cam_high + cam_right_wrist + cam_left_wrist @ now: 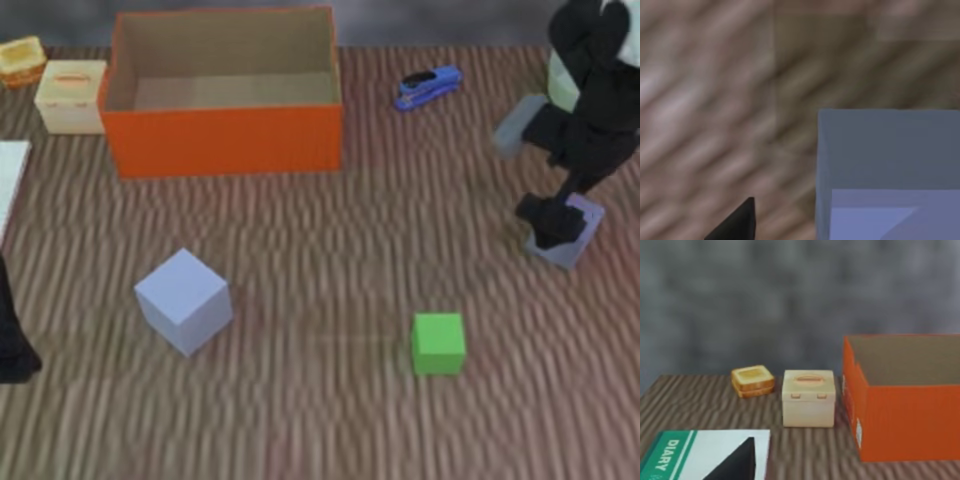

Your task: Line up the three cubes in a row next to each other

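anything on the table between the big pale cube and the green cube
Nothing. In the top view the stretch of table between the pale lavender-blue cube and the green cube is bare.

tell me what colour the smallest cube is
Bright green, clearest in the top view.
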Available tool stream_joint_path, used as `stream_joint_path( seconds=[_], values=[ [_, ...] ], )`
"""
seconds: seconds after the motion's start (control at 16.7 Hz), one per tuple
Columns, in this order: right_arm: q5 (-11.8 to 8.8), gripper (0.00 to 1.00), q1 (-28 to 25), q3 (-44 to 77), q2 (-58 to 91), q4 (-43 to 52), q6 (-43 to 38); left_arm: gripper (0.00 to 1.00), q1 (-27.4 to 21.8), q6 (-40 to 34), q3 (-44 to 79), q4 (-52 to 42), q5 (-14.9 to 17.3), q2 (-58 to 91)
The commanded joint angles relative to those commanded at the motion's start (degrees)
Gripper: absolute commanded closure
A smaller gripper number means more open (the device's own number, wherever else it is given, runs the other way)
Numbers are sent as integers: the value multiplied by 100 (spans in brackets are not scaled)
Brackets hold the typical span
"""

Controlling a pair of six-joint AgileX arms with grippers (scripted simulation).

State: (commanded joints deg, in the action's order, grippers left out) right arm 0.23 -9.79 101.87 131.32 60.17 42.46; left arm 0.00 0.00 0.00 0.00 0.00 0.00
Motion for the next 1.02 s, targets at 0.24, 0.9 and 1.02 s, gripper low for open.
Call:
stream_joint_path(
  seconds=[0.24, 0.9, 1.02],
  values=[
    [3, 0, 5, -482, 268, -722, 4, 0, 0, 0, 0, 0, 0, 0],
    [3, 53, 5, -506, 286, -753, 5, 0, 0, 0, 0, 0, 0, 0],
    [3, 68, 5, -506, 286, -753, 5, 0, 0, 0, 0, 0, 0, 0]
  ],
)
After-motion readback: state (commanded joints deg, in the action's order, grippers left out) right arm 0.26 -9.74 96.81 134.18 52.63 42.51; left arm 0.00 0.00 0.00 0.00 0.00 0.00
